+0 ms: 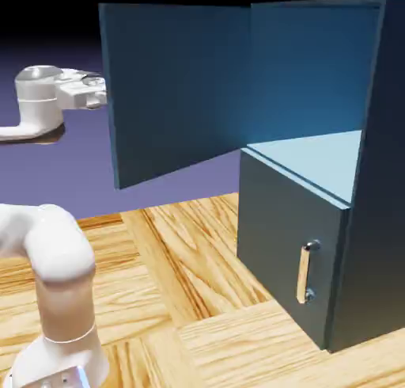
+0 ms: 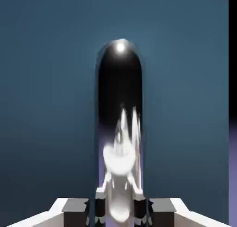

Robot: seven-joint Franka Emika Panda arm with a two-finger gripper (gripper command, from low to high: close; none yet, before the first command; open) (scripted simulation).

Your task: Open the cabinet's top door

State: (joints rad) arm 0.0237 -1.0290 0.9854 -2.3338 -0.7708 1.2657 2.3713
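The end effector (image 2: pixel 119 212) is clamped on the silver handle (image 2: pixel 120 87), with one fingertip on either side of it in the hand view. The handle is upright in that view, shiny and full of reflections, against the flat blue face of the top door (image 1: pixel 178 89). In the exterior view, the fingertips and this handle are hidden behind the door. The door stands wide open, swung out from the cabinet (image 1: pixel 380 180) toward the exterior view's left, so the pale blue floor (image 1: pixel 316 158) of the upper compartment shows. Below, the shorter door (image 1: pixel 277 228) is closed, its tan handle (image 1: pixel 303 275) upright. The white arm (image 1: pixel 59 248) is at the exterior view's left, above the wood-patterned counter (image 1: pixel 190 268).
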